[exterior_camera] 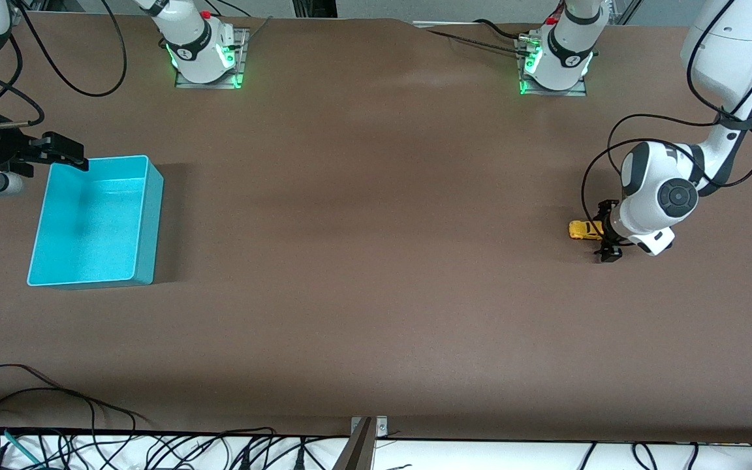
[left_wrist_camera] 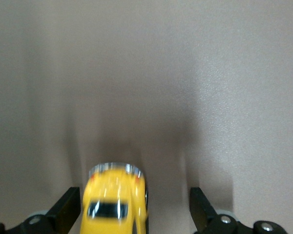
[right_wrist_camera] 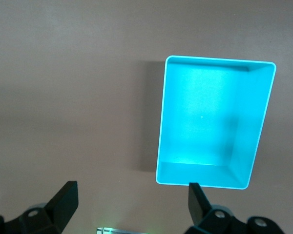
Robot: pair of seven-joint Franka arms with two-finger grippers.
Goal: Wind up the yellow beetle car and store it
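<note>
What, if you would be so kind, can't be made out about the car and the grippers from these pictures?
- yellow beetle car: in the front view its rear is hidden by the left gripper; in the left wrist view it is blurred and cut off by the edge.
- right gripper: its fingertips are cut off in the right wrist view.
- teal bin: nothing hidden; it looks empty.

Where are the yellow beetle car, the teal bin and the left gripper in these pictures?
yellow beetle car (left_wrist_camera: pixel 115 204): left wrist view, on its roof by the dark window.
teal bin (exterior_camera: pixel 146 222): front view, on its outer side wall.
left gripper (left_wrist_camera: pixel 136 212): left wrist view, midway between its open fingertips, around the car.
</note>
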